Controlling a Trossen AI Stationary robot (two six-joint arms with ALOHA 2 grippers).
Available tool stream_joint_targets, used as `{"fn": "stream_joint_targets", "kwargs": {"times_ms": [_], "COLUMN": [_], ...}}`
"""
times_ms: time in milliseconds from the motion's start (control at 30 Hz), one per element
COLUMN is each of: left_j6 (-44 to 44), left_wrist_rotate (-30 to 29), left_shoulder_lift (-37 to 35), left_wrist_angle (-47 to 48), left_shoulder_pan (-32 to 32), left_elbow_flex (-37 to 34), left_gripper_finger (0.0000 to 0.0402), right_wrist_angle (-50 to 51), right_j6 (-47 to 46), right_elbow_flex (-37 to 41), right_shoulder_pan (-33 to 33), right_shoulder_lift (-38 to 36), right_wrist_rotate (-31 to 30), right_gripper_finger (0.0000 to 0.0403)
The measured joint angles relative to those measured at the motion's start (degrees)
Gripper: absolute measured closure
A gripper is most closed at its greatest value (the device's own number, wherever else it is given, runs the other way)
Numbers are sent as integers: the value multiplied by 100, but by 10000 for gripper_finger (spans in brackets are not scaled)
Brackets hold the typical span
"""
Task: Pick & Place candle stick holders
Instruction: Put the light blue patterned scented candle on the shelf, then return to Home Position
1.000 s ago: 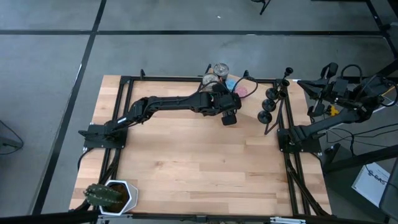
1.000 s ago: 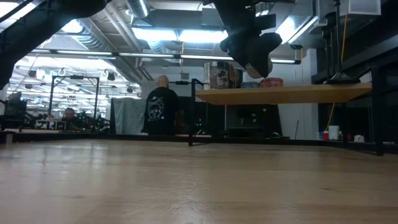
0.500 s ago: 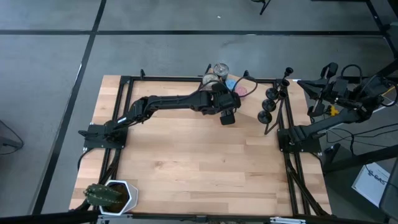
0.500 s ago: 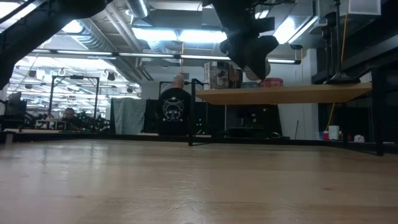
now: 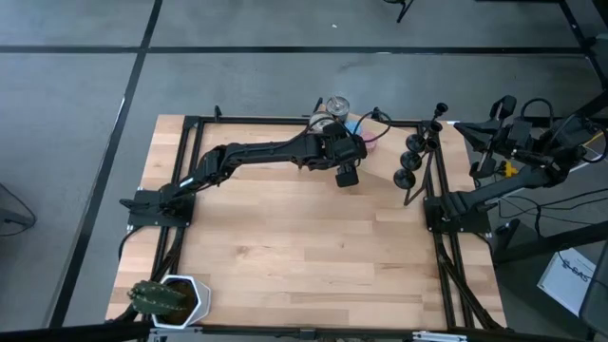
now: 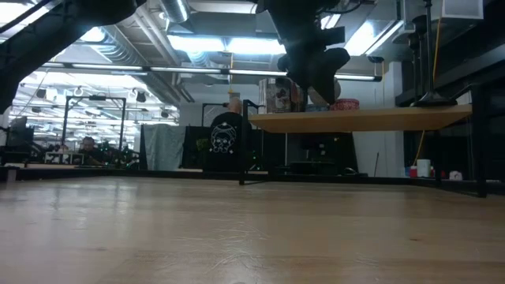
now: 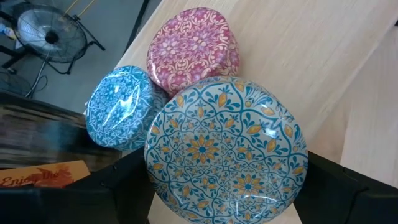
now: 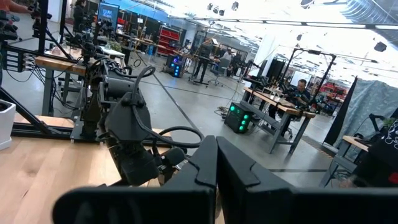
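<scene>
Three black candle stick holders stand on their round bases at the table's far right, beside the frame post; no gripper touches them. My left gripper reaches to the far middle of the table and is shut on a round disc with a teal and orange pattern. It hangs high in the low view. A pink disc and a blue disc lie on the wood beyond it. My right gripper is shut and empty, off the table's right edge. My left gripper pinches the patterned disc by two opposite sides of its rim, one finger on each side. The fingers come from above, pointing down. The disc is lifted clear of the wood, its patterned face toward the wrist camera.
Shiny cans stand at the far edge by the discs. A white pot with a green plant sits at the near left corner. A black frame runs along the table's edges. A person stands in the room behind.
My left gripper has gone a little toward the table's far edge, toward the cans and discs, and slightly down, keeping the patterned disc in its hold. The person in the room behind has walked to the right.
</scene>
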State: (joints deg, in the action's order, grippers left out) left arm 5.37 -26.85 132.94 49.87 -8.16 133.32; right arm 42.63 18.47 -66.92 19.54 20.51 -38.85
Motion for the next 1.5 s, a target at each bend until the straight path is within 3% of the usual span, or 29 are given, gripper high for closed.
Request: {"fn": "stream_joint_targets", "kwargs": {"times_ms": [333, 733, 1100, 1500], "left_j6": [-5, -5, 36, 336], "left_wrist_rotate": [-43, -218, -438, -1394], "left_shoulder_lift": [2, 2, 2, 2], "left_wrist_angle": [-2, -17, -66, -65], "left_shoulder_pan": [2, 2, 64, 468], "left_elbow_flex": [0, 0, 0, 0], "left_gripper_finger": [98, 45, 41, 41], "right_wrist_angle": [2, 0, 1, 1], "right_j6": [-1, -1, 0, -1], "right_elbow_flex": [0, 0, 0, 0], "right_shoulder_pan": [-1, -1, 1, 0], "right_shoulder_lift": [-2, 0, 0, 0], "right_wrist_rotate": [0, 0, 0, 0], "right_gripper_finger": [398, 398, 398, 398]}}
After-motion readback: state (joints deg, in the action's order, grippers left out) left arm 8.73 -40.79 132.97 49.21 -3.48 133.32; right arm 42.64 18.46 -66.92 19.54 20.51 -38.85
